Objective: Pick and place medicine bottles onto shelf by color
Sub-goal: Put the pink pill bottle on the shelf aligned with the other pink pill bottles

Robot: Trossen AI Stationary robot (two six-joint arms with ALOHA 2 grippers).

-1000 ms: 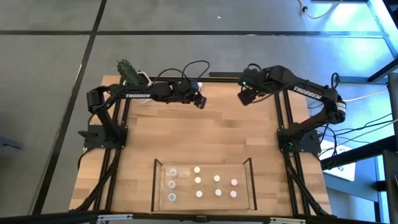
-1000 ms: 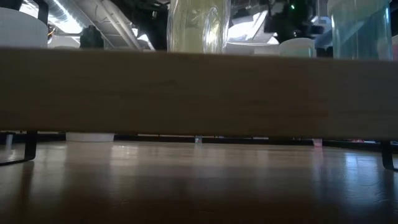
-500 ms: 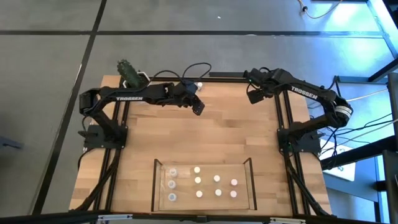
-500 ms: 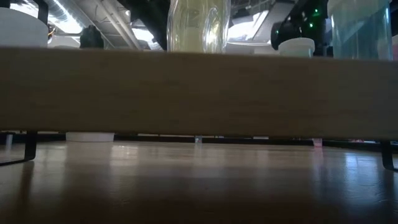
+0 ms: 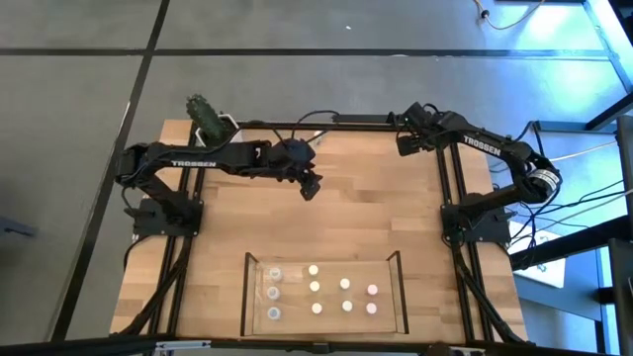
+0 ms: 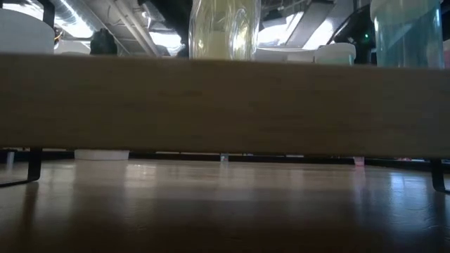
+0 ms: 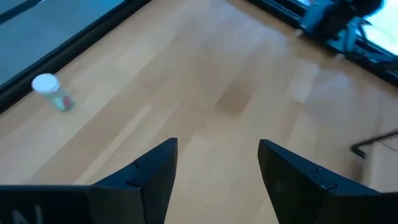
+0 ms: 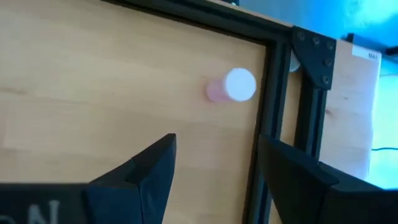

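A light-wood counter [image 5: 326, 213] framed in black metal is seen from straight above, with two dark arms reaching in from its left and right sides. The left gripper [image 5: 311, 188] hangs over the counter at about twelve o'clock from centre, its two dark fingers [image 7: 152, 177] spread apart with nothing between them. Its wrist camera shows a small clear bottle with a white cap [image 7: 53, 92] standing upright on the wood near the counter's dark edge. The right gripper [image 5: 405, 144] sits at about one o'clock, near the far right corner, its fingers [image 8: 149, 171] also parted and empty. Its wrist camera shows a small pinkish bottle with a white cap [image 8: 231, 86] on the wood, just beside the black frame rail [image 8: 268, 124]. At six o'clock sits the wide shallow tray with clear walls and a light-wood floor [image 5: 250, 297], holding ten tiny round medicine bottles with pale caps [image 5: 316, 287] in rows, greyish-clear ones at the tray's nine o'clock end, white ones in the middle and pinkish ones at its three o'clock end. A green cactus in a white pot [image 5: 207, 117] stands at the far left corner, at about ten o'clock.
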